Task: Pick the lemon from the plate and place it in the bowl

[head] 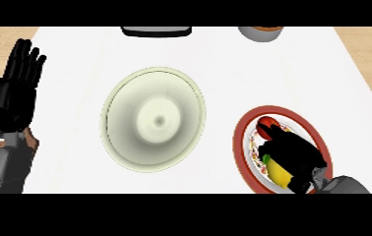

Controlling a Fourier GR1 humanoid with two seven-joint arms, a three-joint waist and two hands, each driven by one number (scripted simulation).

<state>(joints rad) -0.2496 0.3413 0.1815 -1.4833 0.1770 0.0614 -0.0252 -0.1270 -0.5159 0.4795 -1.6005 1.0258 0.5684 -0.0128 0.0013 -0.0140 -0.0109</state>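
A yellow lemon [277, 171] lies on a red-rimmed plate [247, 127] at the lower right. My right hand [294, 154] is over the plate with its fingers curled down around the lemon, hiding part of it. A red item [268, 121] sits on the plate just beyond the fingertips. A pale green bowl [152, 118] stands in the middle of the white counter, to the left of the plate, with nothing in it. At the left edge my left hand [17, 90] rests open, fingers pointing up.
A dark flat object [156, 31] sits at the counter's far edge, centre. A grey cup or small bowl [260, 33] stands at the far right. The wooden floor shows beyond the counter's left and right corners.
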